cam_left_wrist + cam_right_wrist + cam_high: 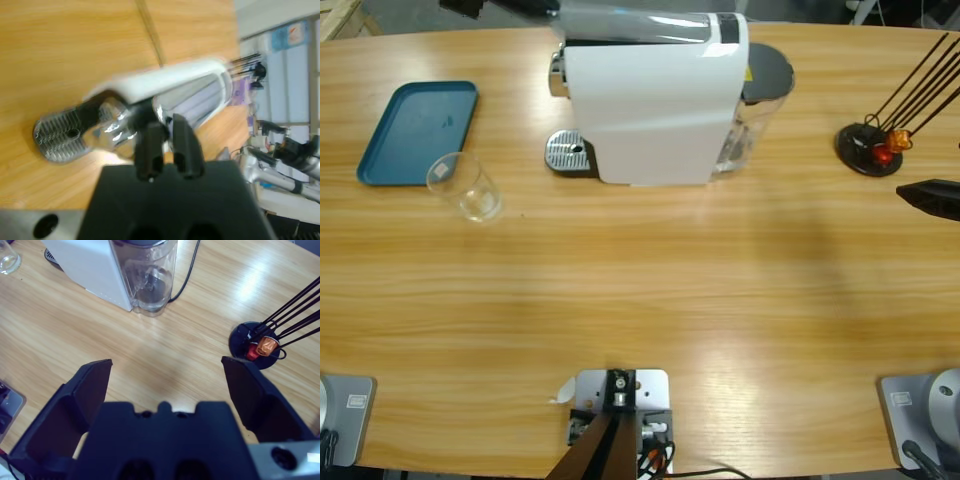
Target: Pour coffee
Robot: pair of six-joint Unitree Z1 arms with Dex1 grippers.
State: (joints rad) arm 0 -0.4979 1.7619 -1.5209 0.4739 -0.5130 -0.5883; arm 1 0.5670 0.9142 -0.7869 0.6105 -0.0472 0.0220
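**One coffee machine, one cup, one tray, two capsules**

There is one white coffee machine (pixel 655 105) on the tabletop (pixel 640 300). It has one clear water tank (pixel 147 277) at its back and one shiny drip grate (pixel 568 152) at its front. The tank looks empty.

There is one clear cup (pixel 468 188). It stands on the tabletop just beside the blue tray (pixel 418 130), well apart from the drip grate. No coffee shows in the cup; it looks empty. The one blue tray has nothing on it.

There is one black capsule stand (pixel 868 148) with thin black rods, near the right edge. Two capsules (pixel 262 347) sit at its base, one orange and one red.

The left gripper (pixel 167 147) has its two fingers close together, with only a thin gap. It holds nothing. It points at the top of the coffee machine, just by its lid.

The right gripper (pixel 167 385) has its fingers wide apart. It holds nothing and hangs over bare tabletop, between the water tank and the capsule stand. In the high view its black tip (pixel 932 198) pokes in at the right edge.
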